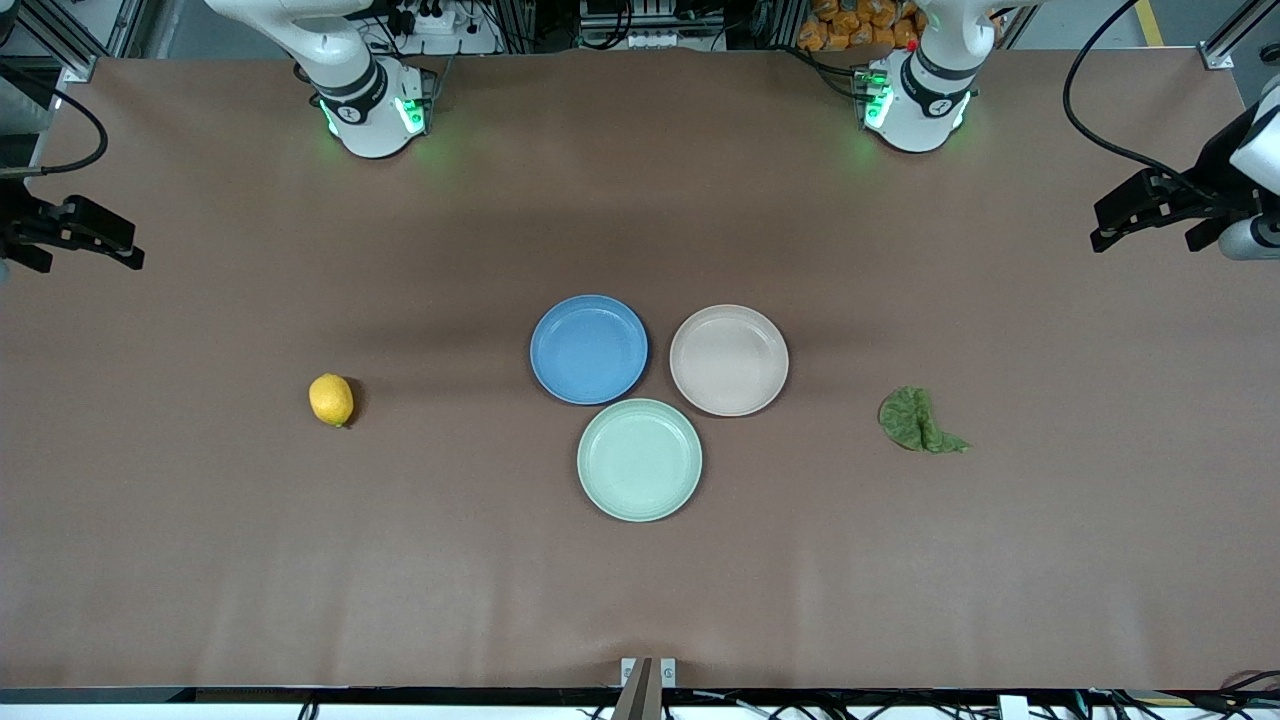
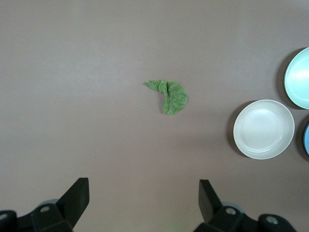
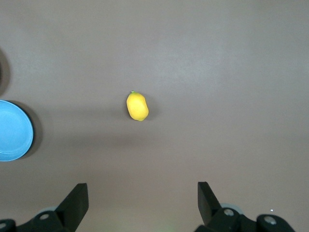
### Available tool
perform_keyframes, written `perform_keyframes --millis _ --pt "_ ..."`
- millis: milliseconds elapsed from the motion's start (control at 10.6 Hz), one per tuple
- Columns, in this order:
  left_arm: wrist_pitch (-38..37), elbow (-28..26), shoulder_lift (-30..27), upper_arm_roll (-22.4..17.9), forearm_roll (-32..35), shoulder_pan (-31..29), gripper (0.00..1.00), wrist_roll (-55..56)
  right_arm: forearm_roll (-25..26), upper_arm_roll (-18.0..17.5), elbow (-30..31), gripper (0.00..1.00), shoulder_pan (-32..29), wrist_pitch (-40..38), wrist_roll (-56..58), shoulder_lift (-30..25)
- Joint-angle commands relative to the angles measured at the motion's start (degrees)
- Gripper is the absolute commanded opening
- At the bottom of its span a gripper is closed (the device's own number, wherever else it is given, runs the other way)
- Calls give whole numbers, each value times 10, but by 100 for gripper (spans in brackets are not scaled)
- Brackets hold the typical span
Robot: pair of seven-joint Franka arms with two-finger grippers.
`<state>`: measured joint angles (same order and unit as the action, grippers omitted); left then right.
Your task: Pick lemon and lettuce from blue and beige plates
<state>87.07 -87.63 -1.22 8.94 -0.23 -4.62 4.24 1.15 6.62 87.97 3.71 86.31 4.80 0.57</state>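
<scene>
As far as I can judge from my screens, the picking looks done: both the blue plate (image 1: 589,349) and the beige plate (image 1: 729,360) sit bare at the middle of the table, touching or nearly touching the mint-green plate (image 1: 639,460), which lies nearer the front camera than either of them. I take the blue plate as my landmark. The lemon (image 1: 331,399) rests on the bare table (image 1: 200,560), well apart from the blue plate toward the right arm's end and slightly nearer the front camera. The lettuce (image 1: 918,421) lies flat on the table too, past the beige plate from the blue one, toward the left arm's end, its pointed tail aimed away from the plates. So nothing is left on either plate, and I see no step outstanding unless the items are meant to go somewhere else.

My left gripper (image 2: 144,195) hangs high over the table at the left arm's end, far from the blue plate, fingers spread wide and holding nothing; its wrist view looks down on the lettuce and the beige plate. My right gripper (image 3: 143,195) hangs over the right arm's end, equally wide apart and empty, with the lemon and the blue plate's edge below it.
</scene>
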Motion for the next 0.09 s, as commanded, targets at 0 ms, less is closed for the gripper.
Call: perform_keyframes --millis 0 --pt "-6 8 0 2 6 -1 100 -13 5 -10 -12 100 -10 -11 -8 3"
